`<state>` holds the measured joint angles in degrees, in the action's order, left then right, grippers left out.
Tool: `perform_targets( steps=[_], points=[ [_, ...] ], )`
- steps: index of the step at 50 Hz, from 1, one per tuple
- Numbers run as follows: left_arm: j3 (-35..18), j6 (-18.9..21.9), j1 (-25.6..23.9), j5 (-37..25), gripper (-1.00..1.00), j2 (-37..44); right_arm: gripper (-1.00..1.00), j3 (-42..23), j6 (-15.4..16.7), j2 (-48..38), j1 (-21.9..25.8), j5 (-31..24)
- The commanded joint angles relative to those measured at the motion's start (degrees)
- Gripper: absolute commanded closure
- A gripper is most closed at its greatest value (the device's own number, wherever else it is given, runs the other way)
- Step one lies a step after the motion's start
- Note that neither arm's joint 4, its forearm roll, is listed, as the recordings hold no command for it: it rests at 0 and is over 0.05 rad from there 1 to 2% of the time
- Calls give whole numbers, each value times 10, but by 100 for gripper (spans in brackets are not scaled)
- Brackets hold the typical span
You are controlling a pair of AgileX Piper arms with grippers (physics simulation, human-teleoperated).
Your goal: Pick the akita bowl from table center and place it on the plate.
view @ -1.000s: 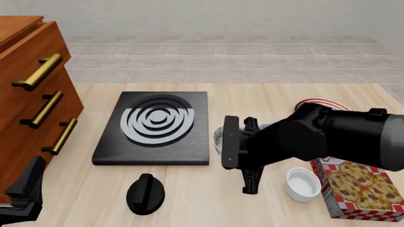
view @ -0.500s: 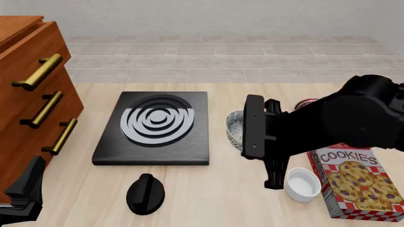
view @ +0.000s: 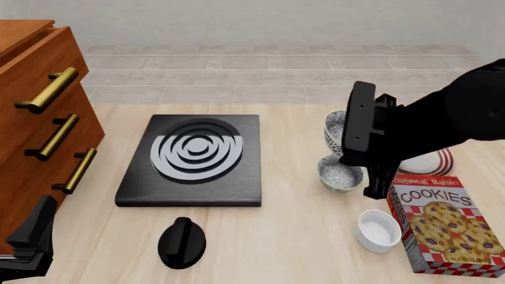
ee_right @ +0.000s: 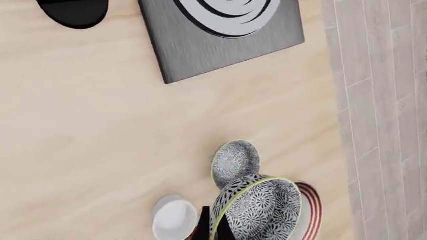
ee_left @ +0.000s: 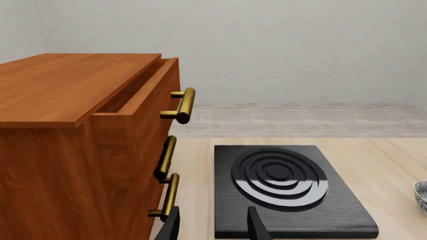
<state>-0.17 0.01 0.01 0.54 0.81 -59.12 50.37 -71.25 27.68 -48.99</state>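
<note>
Right pincer (ee_right: 215, 229) clamped on bowl (ee_right: 260, 210) rim, bowl lifted, not yet over plate (ee_right: 311, 210). Second bowl (view: 339, 173) on worktop (view: 300, 248) just beside. Left pincer (ee_left: 212, 227) released, idle. Advice: centre over plate, level bowl, lower gently, avoid second bowl.

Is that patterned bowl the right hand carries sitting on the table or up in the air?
In the air: the akita bowl is pinched at its rim by the right hand, tilted, left of the striped plate.
</note>
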Motion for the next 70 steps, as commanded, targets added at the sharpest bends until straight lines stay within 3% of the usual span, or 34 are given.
perform_targets(
  steps=[1, 9, 16, 21, 27, 30, 32, 35, 44, 54, 57, 59, 68, 70],
  points=[
    [0, 0, 0, 0, -100, 0, 100, -10, 13, -17, -76, 12],
    [0, 0, 0, 0, -100, 0, 100, -4, 16, -25, -129, 26],
    [0, 0, 0, 0, -100, 0, 100, -34, -23, -43, -170, 37],
    [0, 0, 0, 0, -100, 0, 100, -26, -25, -46, -192, 40],
    [0, 0, 0, 0, -100, 0, 100, -58, -80, -62, -210, 39],
    [0, 0, 0, 0, -100, 0, 100, -41, -48, -73, -251, 57],
    [0, 0, 0, 0, -100, 0, 100, -47, -57, -81, -261, 56],
    [0, 0, 0, 0, -100, 0, 100, -71, -92, -95, -255, 48],
    [0, 0, 0, 0, -100, 0, 100, -57, -79, -107, -280, 73],
    [0, 0, 0, 0, -100, 0, 100, -79, -120, -127, -297, 93],
    [0, 0, 0, 0, -100, 0, 100, -77, -119, -126, -302, 102],
    [0, 0, 0, 0, -100, 0, 100, -79, -143, -130, -299, 109],
    [0, 0, 0, 0, -100, 0, 100, -57, -137, -122, -307, 157],
    [0, 0, 0, 0, -100, 0, 100, -54, -151, -122, -303, 166]
  ],
)
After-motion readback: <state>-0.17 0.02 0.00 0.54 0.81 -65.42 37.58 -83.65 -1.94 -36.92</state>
